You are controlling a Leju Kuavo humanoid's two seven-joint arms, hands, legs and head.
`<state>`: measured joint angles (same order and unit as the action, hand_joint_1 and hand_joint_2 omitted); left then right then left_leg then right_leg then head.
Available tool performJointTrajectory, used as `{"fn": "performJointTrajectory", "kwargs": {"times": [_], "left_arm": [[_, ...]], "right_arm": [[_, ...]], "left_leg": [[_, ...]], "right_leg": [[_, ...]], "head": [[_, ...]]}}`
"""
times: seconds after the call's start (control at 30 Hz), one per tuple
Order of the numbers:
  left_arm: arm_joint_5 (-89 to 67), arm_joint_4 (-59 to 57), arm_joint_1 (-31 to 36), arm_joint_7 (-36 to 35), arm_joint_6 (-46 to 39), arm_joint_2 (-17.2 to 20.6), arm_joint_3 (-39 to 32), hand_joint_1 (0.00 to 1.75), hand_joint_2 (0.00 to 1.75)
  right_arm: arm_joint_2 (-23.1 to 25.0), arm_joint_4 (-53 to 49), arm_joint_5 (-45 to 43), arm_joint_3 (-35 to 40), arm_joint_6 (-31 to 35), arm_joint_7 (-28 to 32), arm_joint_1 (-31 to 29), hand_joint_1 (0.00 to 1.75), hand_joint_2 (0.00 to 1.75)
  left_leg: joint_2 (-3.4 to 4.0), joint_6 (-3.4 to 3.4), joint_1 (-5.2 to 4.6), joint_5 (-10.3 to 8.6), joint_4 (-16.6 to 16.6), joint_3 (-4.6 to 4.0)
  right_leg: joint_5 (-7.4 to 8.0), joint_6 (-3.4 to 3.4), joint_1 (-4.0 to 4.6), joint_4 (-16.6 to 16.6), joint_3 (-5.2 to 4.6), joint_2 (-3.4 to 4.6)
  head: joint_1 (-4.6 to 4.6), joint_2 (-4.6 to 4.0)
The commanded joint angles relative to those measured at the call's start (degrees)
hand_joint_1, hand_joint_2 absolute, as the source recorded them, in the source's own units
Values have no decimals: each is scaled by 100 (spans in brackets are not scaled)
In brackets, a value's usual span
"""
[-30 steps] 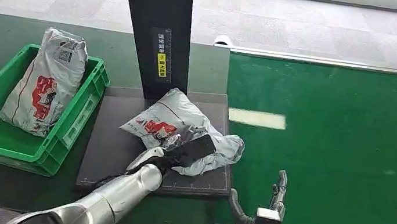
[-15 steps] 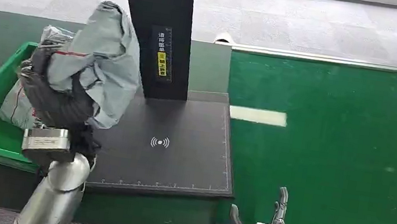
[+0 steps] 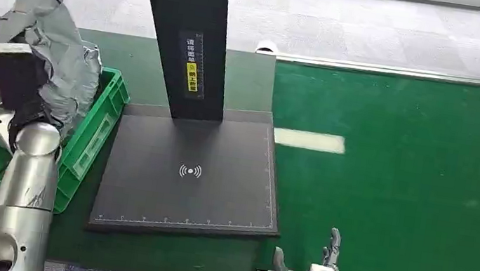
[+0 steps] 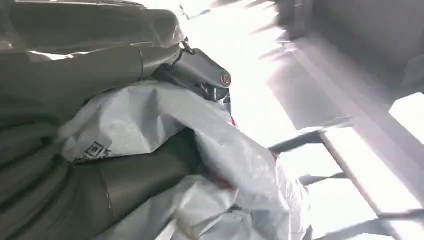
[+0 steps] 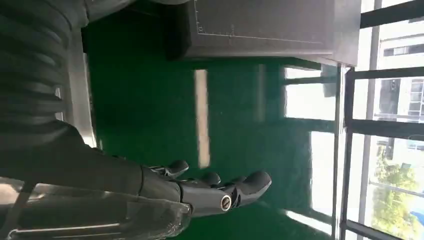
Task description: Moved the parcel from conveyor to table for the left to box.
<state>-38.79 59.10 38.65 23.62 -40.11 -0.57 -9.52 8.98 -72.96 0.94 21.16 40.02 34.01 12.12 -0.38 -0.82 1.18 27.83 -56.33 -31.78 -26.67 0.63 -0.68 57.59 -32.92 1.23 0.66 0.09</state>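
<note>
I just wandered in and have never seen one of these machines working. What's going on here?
A humanoid robot is sorting parcels. Its left hand holds a grey plastic parcel up over a green crate at the left end of the table. The dark scanning pad in the middle, with a black post rising behind it, has nothing on it. The right hand holds nothing, its fingers apart, by the near edge of the green conveyor belt, which carries no parcel.

A parcel-sorting station: green conveyor belt (image 3: 401, 179), scanning pad (image 3: 193, 171) and green crate (image 3: 92, 136).
</note>
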Motion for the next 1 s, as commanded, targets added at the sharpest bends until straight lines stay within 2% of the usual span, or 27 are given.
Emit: {"fn": "performJointTrajectory", "kwargs": {"times": [0.03,0.1,0.23,0.27,0.3,0.37,0.5,0.57,0.6,0.63,0.7,0.73,0.83,0.87,0.9,0.93,0.97,1.0], "left_arm": [[-1686,-3347,1292,-922,11,374,-1985,175,175],[-2008,-3388,1406,-749,11,351,-2482,175,175],[-2237,-3359,1478,-737,11,346,-2646,175,175],[-2257,-3247,1489,-586,11,317,-2958,168,175],[-2257,-3247,1489,-586,11,317,-2958,0,175],[-2088,-3371,1576,-286,11,325,-3226,0,175],[-2088,-3371,1576,-286,11,325,-3226,0,175],[-1062,-3958,1908,460,153,345,-3562,0,175],[-505,-3898,2018,821,477,295,-3673,0,175],[-198,-3742,2063,1174,611,230,-3627,0,0],[90,-3507,2108,1248,615,142,-3326,0,0],[705,-3056,2007,1621,697,24,-3026,0,0],[2161,-1386,1468,1493,967,-199,-1555,0,0],[2535,-799,1222,1055,752,-126,-908,0,0],[2592,-682,1174,951,679,-104,-767,0,0],[2920,-260,996,1374,428,-82,-497,0,0],[2673,703,632,1638,11,0,25,0,0],[1628,2709,-92,1638,11,-230,259,0,0]], "right_arm": [[-378,-56,-91,434,-2,-121,-20,0,175],[-350,-62,-27,408,-2,-141,-2,0,175],[-374,-58,-31,426,-2,-147,-6,0,175],[-411,-28,-64,487,-2,-158,-38,0,175],[-411,-28,-64,487,-2,-158,-38,0,175],[-413,21,-96,503,-2,-147,-70,0,175],[-413,21,-96,503,-2,-147,-70,0,175],[-445,46,-134,531,-2,-175,-87,0,175],[-472,76,-158,562,-2,-184,-110,0,175],[-479,103,-183,570,-2,-177,-136,0,175],[-474,142,-197,579,-2,-166,-178,0,175],[-457,163,-112,572,-2,-136,-195,0,175],[-302,152,192,446,-2,-155,-187,0,175],[-288,113,237,446,-2,-199,-177,0,175],[-280,102,249,443,-2,-210,-169,0,175],[-237,114,290,417,-2,-227,-157,0,175],[-196,136,337,419,-2,-221,-156,0,175],[-146,194,392,383,-2,-173,-163,0,175]], "left_leg": [[7,8,-3,2,3,8],[8,6,-1,4,1,3],[-13,7,-1,3,-3,-13],[-9,6,0,3,-2,-16],[-8,3,1,2,-2,-21],[-4,4,0,2,-2,-20],[-14,4,0,-1,0,-21],[-18,3,1,0,-3,-23],[-19,2,2,0,-5,-25],[-27,6,3,-1,-8,-27],[-24,4,5,-1,-8,-31],[-26,3,5,-2,-9,-33],[-33,8,4,-1,-10,-34],[-25,5,6,0,-10,-35],[-18,3,5,1,-9,-34],[-17,2,4,0,-7,-34],[-21,4,3,2,-8,-36],[-20,3,2,1,-4,-32]], "right_leg": [[-2,-1,-1,-2,8,-3],[-3,-2,1,0,5,0],[-7,-3,2,2,-3,-22],[-4,-3,2,1,-10,-15],[-2,-2,2,1,-16,-10],[0,-4,2,1,-15,-9],[-1,-3,2,-1,-15,-20],[-2,-2,2,0,-15,-19],[-2,-1,3,1,-17,-19],[-3,-1,5,1,-15,-31],[-1,0,5,2,-19,-24],[-1,0,6,2,-20,-25],[-4,0,6,0,-17,-38],[-2,-1,7,0,-20,-26],[0,-1,5,0,-24,-18],[0,-2,5,0,-24,-16],[-3,-2,4,2,-23,-21],[-1,-2,3,0,-22,-17]], "head": [[0,0],[0,0],[0,0],[0,0],[0,0],[0,0],[0,0],[0,0],[0,0],[0,0],[0,0],[0,0],[-2,0],[0,0],[2,0],[-2,0],[0,0],[-2,0]]}}
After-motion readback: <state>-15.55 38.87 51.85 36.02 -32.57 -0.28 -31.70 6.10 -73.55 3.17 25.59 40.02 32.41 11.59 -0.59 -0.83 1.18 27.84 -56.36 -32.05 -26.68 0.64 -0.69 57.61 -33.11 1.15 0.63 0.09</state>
